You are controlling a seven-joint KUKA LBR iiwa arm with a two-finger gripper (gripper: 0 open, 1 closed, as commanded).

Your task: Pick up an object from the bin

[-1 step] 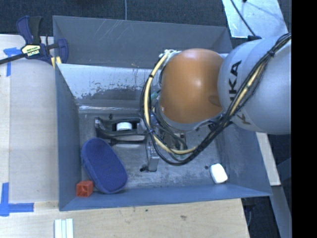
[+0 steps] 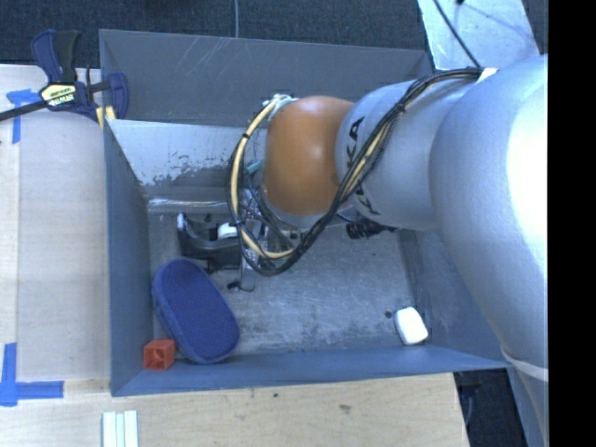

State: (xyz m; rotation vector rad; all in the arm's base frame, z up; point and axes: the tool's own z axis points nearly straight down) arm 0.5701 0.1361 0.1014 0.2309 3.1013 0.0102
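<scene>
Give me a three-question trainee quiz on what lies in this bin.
1. True or false: the small red block touches the white object.
2. Which thing lies nearest the arm's orange wrist cover? A) the blue oval pouch B) the black object C) the white object
3. Fill in: the small red block sits in the lower-left ____ of the bin, as the camera sees it.
Key: 1 false; 2 B; 3 corner.

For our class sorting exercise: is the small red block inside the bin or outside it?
Inside. The red block lies on the bin floor in its near left corner, beside the blue oval pad.
</scene>
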